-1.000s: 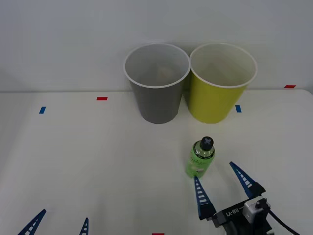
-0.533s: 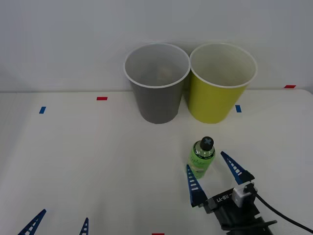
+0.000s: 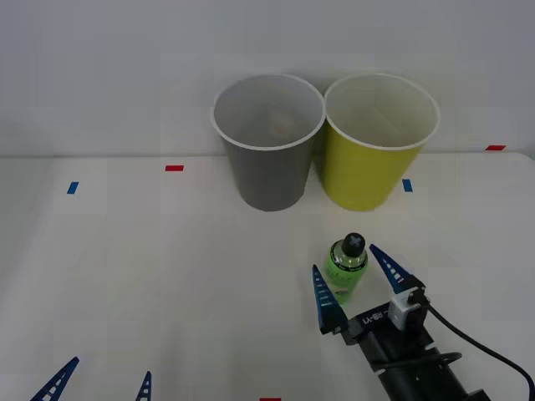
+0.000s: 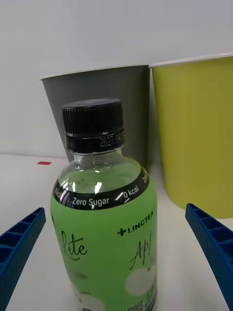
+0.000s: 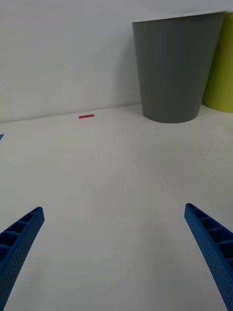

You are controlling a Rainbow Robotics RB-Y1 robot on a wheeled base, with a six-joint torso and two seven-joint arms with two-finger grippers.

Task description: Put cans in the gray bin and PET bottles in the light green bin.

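While the small bright-green plastic bottle (image 3: 346,267) stands upright, black cap up, the right gripper's (image 3: 357,280) spread blue fingers flank it, with the dark-gray (image 3: 267,171) and yellow-green (image 3: 368,171) bins beyond.

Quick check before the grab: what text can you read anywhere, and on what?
"Zero Sugar" and "0 kcal": black band on the bottle.
"LINGTEA": bottle label.
"2027": stamped on the cap ring; the rest is unreadable.
Script "lite" and "Ap...": label, partly cut off.
Right gripper body: white lettering, "RB-Y1".
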